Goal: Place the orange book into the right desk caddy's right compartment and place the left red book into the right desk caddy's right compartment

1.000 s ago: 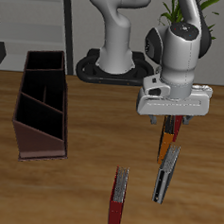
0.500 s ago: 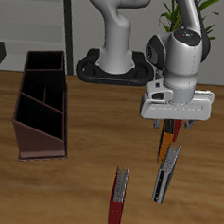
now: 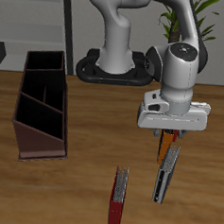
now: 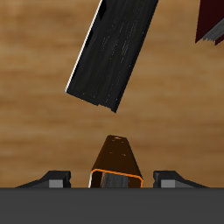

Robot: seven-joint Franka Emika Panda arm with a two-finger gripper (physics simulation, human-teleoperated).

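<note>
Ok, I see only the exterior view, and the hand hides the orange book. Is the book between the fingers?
Observer: Yes. In the wrist view the orange book stands midway between the fingers, with a gap on each side.
Operator: So the gripper is not closed yet?
Observer: Right, the gripper is open; neither finger touches the book.
Operator: What does the wrist view show beyond the book?
Observer: The black book, lying askew to the orange one, and a corner of a red book.
</note>
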